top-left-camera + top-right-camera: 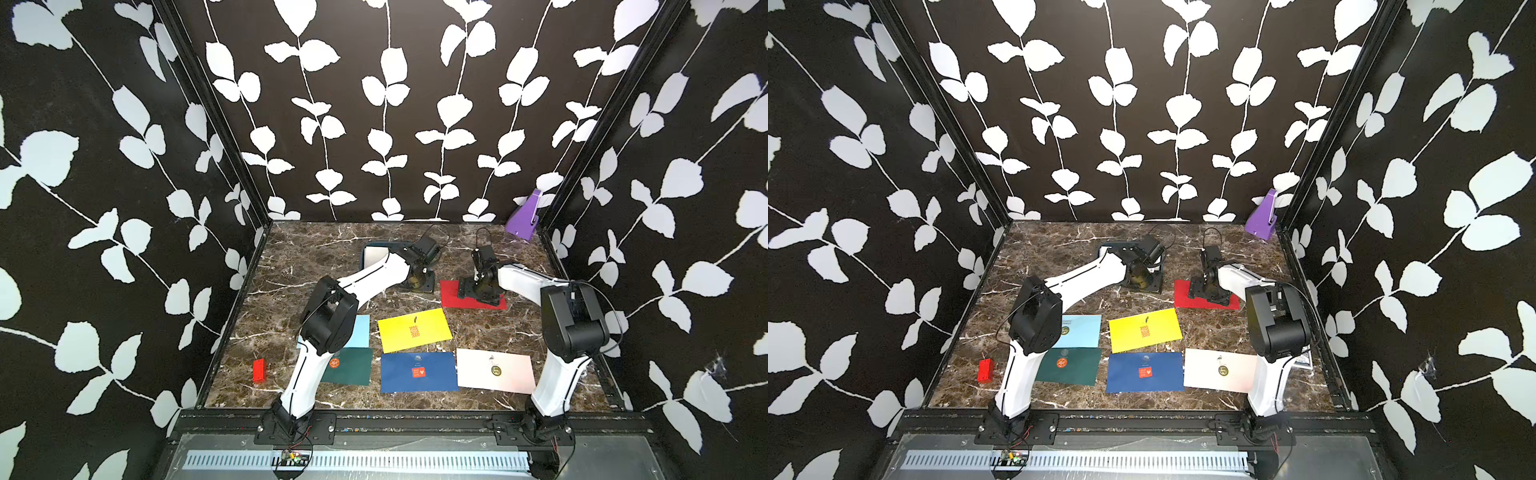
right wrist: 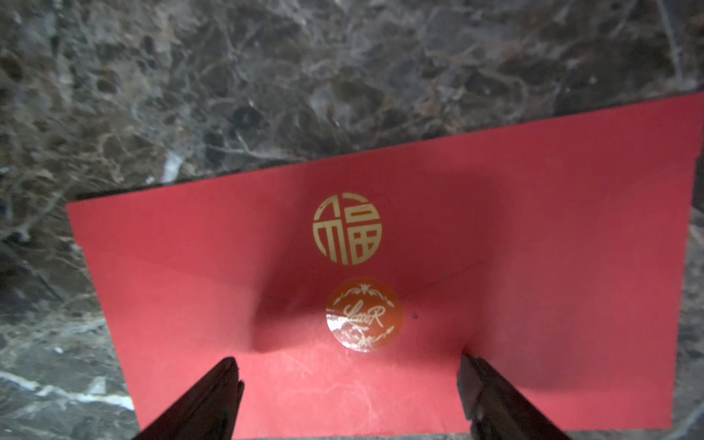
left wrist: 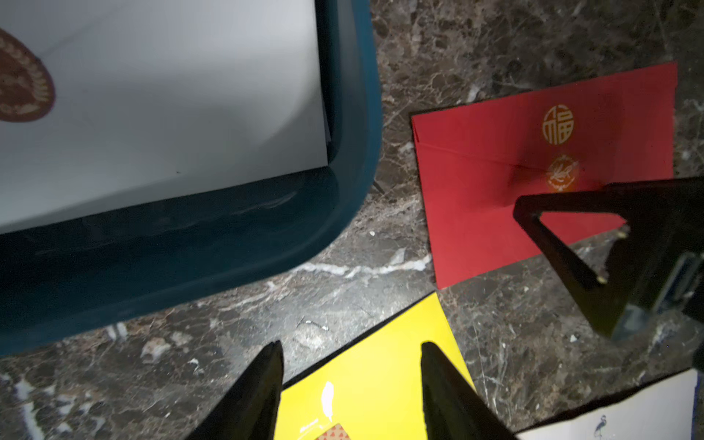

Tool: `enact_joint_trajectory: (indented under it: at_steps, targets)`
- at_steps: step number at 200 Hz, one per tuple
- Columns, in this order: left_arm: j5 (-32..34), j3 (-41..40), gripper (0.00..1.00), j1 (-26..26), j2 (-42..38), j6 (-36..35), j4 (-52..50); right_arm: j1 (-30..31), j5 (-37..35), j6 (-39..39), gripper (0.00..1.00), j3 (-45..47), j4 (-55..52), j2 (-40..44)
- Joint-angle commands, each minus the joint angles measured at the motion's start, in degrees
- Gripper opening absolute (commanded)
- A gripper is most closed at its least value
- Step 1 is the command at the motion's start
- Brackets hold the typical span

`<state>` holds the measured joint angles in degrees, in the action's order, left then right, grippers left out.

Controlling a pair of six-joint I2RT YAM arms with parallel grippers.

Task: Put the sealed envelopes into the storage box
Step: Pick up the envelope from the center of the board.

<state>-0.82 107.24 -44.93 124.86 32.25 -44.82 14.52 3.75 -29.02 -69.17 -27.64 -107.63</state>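
- Right wrist view is showing the right gripper [image 2: 348,360] hanging directly over the red envelope [image 2: 533,266]. Its jaws are standing wide apart and gripping nothing. The fingertips are sitting low in the frame near the envelope's lower long edge, one on each side of the round seal [image 2: 364,316]. Whether they are touching the paper, I cannot tell.
- That envelope is lying flat on the marble table [image 2: 266,76], its long axis running left to right across the frame and rising slightly toward the right. The line between the jaws is running along that same axis.
- In both top views the storage box [image 1: 366,249] is sitting to the upper left of the red envelope, near but apart, and mostly hidden by the left arm. A white envelope [image 3: 171,114] is already lying inside it.
- The left gripper [image 3: 352,344] is hovering beside the box's corner, partly over the yellow envelope [image 3: 381,381], its jaws partly open and empty.
- The light blue envelope [image 1: 361,332], dark green envelope [image 1: 353,368], navy envelope [image 1: 417,372] and pale pink envelope [image 1: 494,370] are lying lower in the frame.
- The right arm is probably the nearer one, so the coming move looks to be going straight down. Flat paper is offering little to pinch, so slipping seems the risk.
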Motion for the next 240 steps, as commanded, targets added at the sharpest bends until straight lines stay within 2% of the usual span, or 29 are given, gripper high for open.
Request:
enact_joint_trajectory:
  at_steps: [1,26,47,73,110,148,240]
  targets:
    - [0.11,2.45,0.61,-0.47,0.71,3.46,1.04,0.45,4.36,-3.01,0.9,0.85,-0.18,-2.25]
    - [0.69,5.02,0.62,-1.13,3.45,5.49,1.81,0.5,4.31,-4.14,0.96,1.84,0.32,1.69]
    - [0.83,7.88,0.62,-1.5,6.13,6.07,2.08,-0.13,1.32,-2.71,0.99,1.5,-2.18,5.68]
    - [1.18,11.14,0.63,-2.09,9.0,6.15,2.21,-3.61,-1.14,1.15,0.99,1.11,-5.65,8.17]
    - [2.36,12.57,0.63,-2.7,11.49,6.02,3.63,-9.18,-2.54,6.46,0.99,0.68,-9.31,7.58]
    - [3.32,13.84,0.64,-3.09,14.16,5.18,4.7,-12.63,2.63,9.84,0.99,0.36,-8.75,4.47]
    - [-0.7,13.87,0.64,-3.16,17.12,3.3,5.6,-13.03,16.35,14.09,0.99,-0.69,-5.49,-1.44]
